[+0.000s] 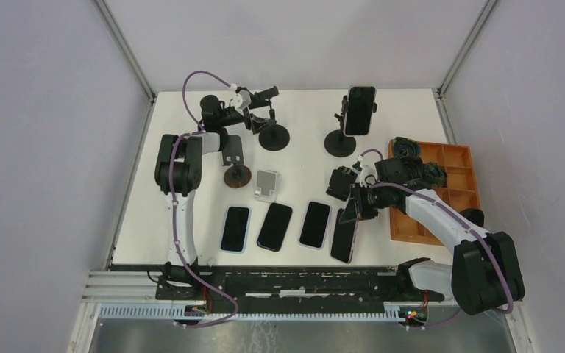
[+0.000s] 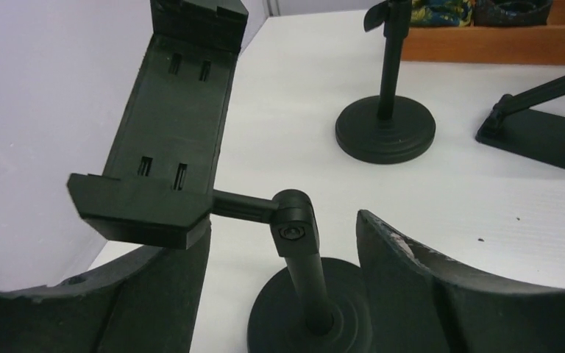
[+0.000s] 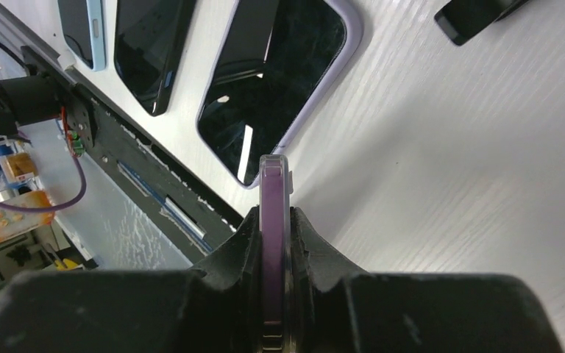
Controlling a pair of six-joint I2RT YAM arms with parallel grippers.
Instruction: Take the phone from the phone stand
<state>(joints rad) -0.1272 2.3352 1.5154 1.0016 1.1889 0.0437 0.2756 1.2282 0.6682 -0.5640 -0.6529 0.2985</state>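
A black phone (image 1: 360, 110) stands clamped upright in a black phone stand (image 1: 340, 143) at the back middle of the table. My left gripper (image 1: 261, 110) is open at the neighbouring empty stand (image 1: 274, 137); in the left wrist view its fingers (image 2: 154, 294) flank that stand's post (image 2: 305, 272), and the empty cradle (image 2: 169, 125) hangs over the left one. My right gripper (image 1: 354, 207) is shut on a purple-edged phone (image 3: 274, 184), held edge-on low over the table at the right end of a row of phones.
Three phones (image 1: 274, 226) lie face up in a row near the front edge. A small white stand (image 1: 267, 184), a round brown base (image 1: 237, 175) and a black holder (image 1: 337, 182) sit mid-table. A wooden tray (image 1: 452, 193) lies at the right.
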